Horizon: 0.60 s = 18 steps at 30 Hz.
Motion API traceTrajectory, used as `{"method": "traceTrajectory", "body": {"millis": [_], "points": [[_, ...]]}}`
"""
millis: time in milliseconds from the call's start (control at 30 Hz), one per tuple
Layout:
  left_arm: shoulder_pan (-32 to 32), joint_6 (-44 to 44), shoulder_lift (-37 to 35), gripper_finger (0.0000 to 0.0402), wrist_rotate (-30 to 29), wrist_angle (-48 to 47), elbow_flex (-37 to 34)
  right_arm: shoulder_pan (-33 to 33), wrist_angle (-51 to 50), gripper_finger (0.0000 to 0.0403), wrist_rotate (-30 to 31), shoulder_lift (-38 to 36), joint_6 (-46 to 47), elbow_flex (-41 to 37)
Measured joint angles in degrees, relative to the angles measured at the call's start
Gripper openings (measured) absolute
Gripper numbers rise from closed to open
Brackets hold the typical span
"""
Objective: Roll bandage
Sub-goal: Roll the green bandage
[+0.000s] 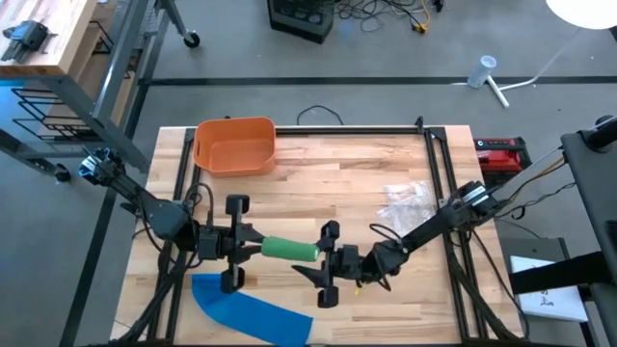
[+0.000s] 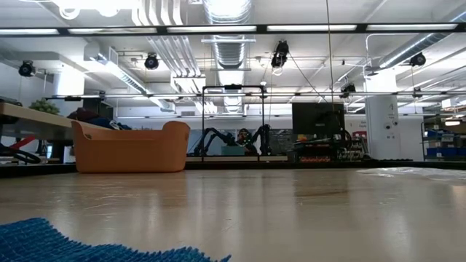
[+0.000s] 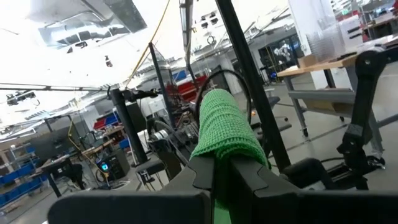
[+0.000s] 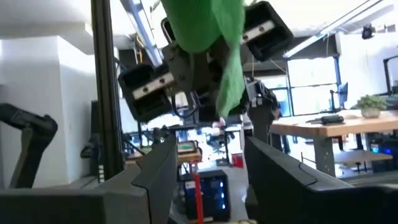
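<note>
A green bandage [image 1: 289,251], rolled into a short cylinder, is held above the table's near middle by my left gripper [image 1: 256,247], which is shut on it. In the left wrist view the roll [image 3: 227,127] sticks out past the fingers. My right gripper [image 1: 312,270] stands open just beyond and slightly nearer than the roll's free end. Its two fingers are apart with nothing between them [image 4: 208,177]. The roll [image 4: 199,25] shows above them, with a loose tail [image 4: 233,78] hanging from it. Neither gripper shows in the low view. My left gripper pinches the roll's left end [image 3: 219,163] between its two fingers. The fingers come level from the table's left and lie along the roll. The roll points toward the table's right, lifted clear of the table, with a short loose tail hanging below it.
A blue cloth [image 1: 251,308] lies flat at the near edge, below the grippers. An orange basket [image 1: 234,145] stands at the far left. A clear plastic bag [image 1: 405,200] lies at the right. Black frame rails [image 1: 439,193] run along the table's sides.
</note>
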Motion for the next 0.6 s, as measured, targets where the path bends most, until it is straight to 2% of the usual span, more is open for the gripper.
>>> {"method": "traceTrajectory", "body": {"millis": [400, 600], "points": [[0.0, 0.21, 0.0, 0.0007, 0.0, -0.14, 0.0, -0.11, 0.32, 0.0117, 0.43, -0.02, 0.97, 1.55], [0.0, 0.42, 0.0, 0.0007, 0.0, -0.14, 0.0, -0.13, 0.85, 0.0064, 5.18, -0.04, 1.0, 1.8]]}}
